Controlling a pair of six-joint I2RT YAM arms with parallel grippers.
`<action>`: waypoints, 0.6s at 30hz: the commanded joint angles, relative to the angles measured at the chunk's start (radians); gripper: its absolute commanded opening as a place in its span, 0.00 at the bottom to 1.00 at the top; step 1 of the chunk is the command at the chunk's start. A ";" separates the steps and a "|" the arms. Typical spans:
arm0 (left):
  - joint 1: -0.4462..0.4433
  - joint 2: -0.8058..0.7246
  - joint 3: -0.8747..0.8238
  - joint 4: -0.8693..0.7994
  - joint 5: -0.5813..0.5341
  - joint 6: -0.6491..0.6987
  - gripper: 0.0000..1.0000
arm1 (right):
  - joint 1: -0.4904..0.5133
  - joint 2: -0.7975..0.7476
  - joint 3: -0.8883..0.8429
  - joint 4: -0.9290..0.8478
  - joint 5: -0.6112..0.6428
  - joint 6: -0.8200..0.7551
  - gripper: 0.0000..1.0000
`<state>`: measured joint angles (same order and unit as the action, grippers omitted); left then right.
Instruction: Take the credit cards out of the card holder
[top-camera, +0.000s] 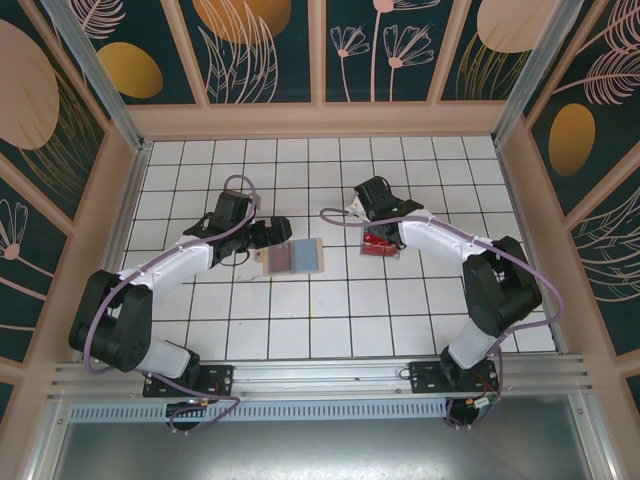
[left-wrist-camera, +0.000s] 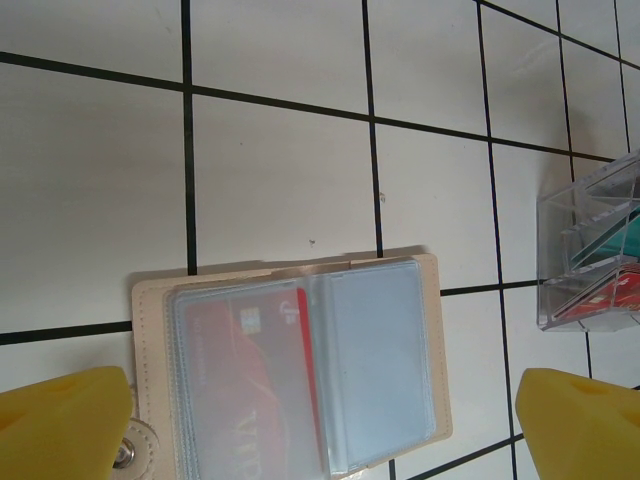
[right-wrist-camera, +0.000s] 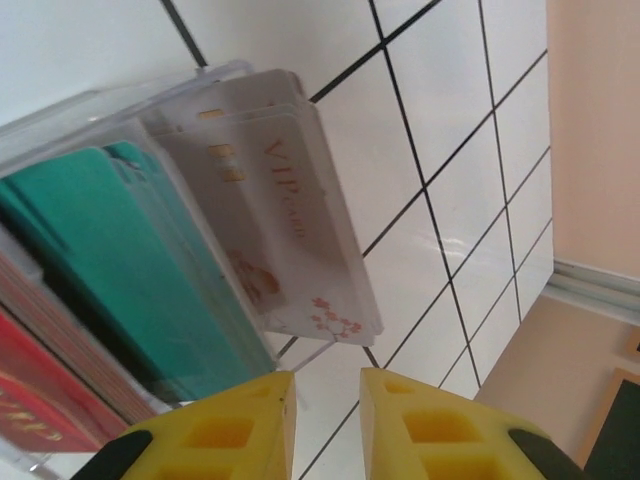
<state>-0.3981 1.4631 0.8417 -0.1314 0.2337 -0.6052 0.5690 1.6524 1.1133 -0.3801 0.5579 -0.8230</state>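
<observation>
The tan card holder (top-camera: 295, 257) lies open on the tiled floor. In the left wrist view the card holder (left-wrist-camera: 290, 370) shows clear sleeves, with a red credit card (left-wrist-camera: 250, 380) in the left sleeve and nothing in the right one. My left gripper (left-wrist-camera: 320, 440) hovers over it, wide open, one yellow finger (left-wrist-camera: 60, 425) on each side and nothing held. It sits at the holder's back edge. My right gripper (right-wrist-camera: 327, 425) stands over the clear tray (top-camera: 380, 243), its jaws slightly apart and empty, just below white credit cards (right-wrist-camera: 270, 200) in the tray.
The clear plastic tray (right-wrist-camera: 90, 110) also holds teal cards (right-wrist-camera: 130, 270) and red cards (right-wrist-camera: 30, 395). From the left wrist it stands to the right of the holder, tray (left-wrist-camera: 595, 250). Wooden walls (top-camera: 320, 120) enclose the white tiled floor.
</observation>
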 joint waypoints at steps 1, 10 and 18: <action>0.003 -0.015 -0.006 0.007 -0.009 0.015 0.99 | -0.016 0.015 0.046 0.043 0.041 0.050 0.26; 0.004 -0.014 -0.016 0.004 -0.009 0.010 0.98 | -0.017 -0.016 0.146 -0.092 -0.129 0.269 0.24; 0.003 -0.014 -0.027 -0.004 -0.001 0.011 0.98 | -0.017 -0.021 0.069 -0.128 -0.201 0.289 0.43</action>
<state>-0.3981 1.4631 0.8330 -0.1318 0.2272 -0.6056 0.5571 1.6470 1.2015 -0.4576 0.4065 -0.5720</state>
